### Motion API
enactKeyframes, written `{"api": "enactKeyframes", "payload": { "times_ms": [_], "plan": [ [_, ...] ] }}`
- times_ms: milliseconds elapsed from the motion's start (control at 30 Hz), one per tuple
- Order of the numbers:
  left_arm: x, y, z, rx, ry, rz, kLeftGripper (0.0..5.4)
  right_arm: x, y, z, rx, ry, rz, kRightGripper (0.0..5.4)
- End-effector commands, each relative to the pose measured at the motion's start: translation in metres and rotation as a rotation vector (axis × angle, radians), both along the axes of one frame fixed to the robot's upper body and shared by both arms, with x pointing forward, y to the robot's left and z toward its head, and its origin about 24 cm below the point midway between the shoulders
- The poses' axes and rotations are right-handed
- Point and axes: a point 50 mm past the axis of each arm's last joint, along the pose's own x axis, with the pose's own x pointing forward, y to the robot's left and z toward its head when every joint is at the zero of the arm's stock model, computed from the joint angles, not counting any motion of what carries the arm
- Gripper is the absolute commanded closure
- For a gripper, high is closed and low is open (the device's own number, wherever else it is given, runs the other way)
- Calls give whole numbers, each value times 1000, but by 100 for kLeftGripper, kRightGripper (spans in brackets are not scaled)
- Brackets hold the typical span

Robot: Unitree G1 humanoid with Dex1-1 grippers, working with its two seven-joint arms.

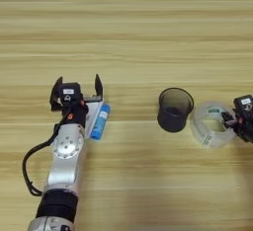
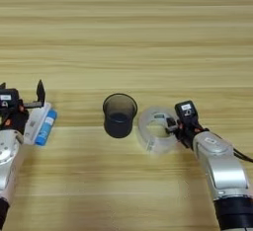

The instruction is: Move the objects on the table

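Silver-grey rounded metal forearms are ending in black two-fingered grippers (image 1: pixel 76 88) (image 2: pixel 174 125), white labels showing, black cables trailing.

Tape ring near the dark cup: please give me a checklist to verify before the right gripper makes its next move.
1. Right gripper at the tape ring: ok, at its right wall.
2. Firm grasp on the ring: cannot tell, fingers are hidden.
3. Dark cup apart from the ring: not ok, they look nearly touching.
4. Cup upright: ok.
5. Left gripper out of the way: ok, open, far left beside the blue-and-white tube.
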Motion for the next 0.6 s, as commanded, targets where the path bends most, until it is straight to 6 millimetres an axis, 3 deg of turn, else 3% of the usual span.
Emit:
{"api": "enactKeyframes", "payload": {
  "times_ms": [33, 600],
  "plan": [
    [-1, 0, -2, 3, 16, 0, 0, -3, -3, -2, -11, 6, -26, 406],
    [0, 0, -2, 5, 15, -2, 0, -9, -8, 21, -69, -162, -94, 418]
  ]
}}
